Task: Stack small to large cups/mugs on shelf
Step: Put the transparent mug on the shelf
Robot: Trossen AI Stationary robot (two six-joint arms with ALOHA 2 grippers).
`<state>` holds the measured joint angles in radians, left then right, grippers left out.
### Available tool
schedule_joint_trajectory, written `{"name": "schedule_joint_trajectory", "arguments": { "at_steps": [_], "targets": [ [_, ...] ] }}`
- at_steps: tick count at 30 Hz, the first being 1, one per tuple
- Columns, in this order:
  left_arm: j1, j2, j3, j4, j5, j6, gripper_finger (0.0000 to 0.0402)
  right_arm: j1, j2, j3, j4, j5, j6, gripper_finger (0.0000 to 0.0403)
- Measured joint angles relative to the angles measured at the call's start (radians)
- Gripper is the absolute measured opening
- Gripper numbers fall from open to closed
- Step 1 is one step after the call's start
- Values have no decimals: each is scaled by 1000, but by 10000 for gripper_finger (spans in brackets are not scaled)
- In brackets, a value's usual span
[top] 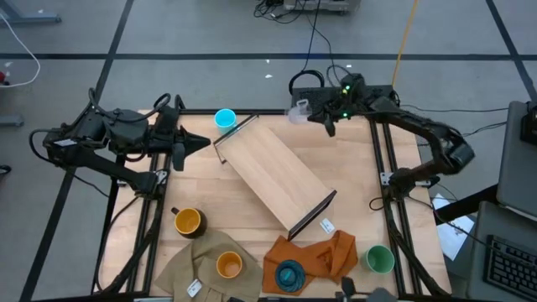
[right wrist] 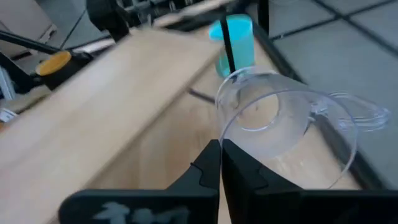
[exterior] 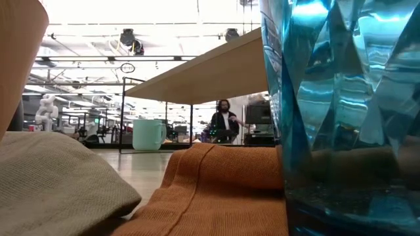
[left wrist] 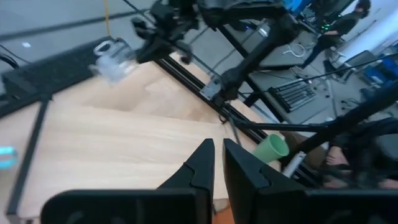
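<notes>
The light-wood shelf (top: 277,172) stands slantwise mid-table on its black wire brackets (exterior: 123,111). My right gripper (top: 325,124) is at the far edge, shut on the clear tumbler (top: 299,109). The light-blue mug (top: 225,119) stands upright beside the shelf's far end. My left gripper (top: 200,144) is shut and empty, left of the shelf. The dark mug (top: 188,221) stands at the near left. The orange cup (top: 229,265) stands on the tan cloth. The teal ribbed cup (top: 290,275) stands on the orange cloth. The green cup (top: 379,258) stands at the near right. My right gripper pinches the tumbler's rim (right wrist: 219,134) at its free fingertips, one finger inside the mouth and one outside. The tumbler is tipped on its side, mouth toward the gripper. Its lower wall is clear of the table.
A tan cloth (top: 197,268) and an orange cloth (top: 323,252) lie along the near edge. Black frame rails (top: 382,168) run down both sides of the table. Bare tabletop (top: 352,159) shows right of the shelf. A person (exterior: 224,121) sits far behind the table.
</notes>
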<state>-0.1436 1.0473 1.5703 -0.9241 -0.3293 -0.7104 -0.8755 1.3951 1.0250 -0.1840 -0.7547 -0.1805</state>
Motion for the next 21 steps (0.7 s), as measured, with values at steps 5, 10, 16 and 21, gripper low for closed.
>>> {"name": "schedule_joint_trajectory", "arguments": {
  "at_steps": [5,10,16,21],
  "targets": [
    [0,0,0,-7,-77,62,33,10,-92,98,-181,27,-25,0],
    [0,0,0,-23,-141,129,33,65,-115,217,-455,87,-94,0],
    [0,0,0,-29,-178,199,33,183,-114,349,-688,177,-111,0],
    [0,0,0,-87,-221,233,33,302,-113,460,-847,265,-77,0]
  ]
}}
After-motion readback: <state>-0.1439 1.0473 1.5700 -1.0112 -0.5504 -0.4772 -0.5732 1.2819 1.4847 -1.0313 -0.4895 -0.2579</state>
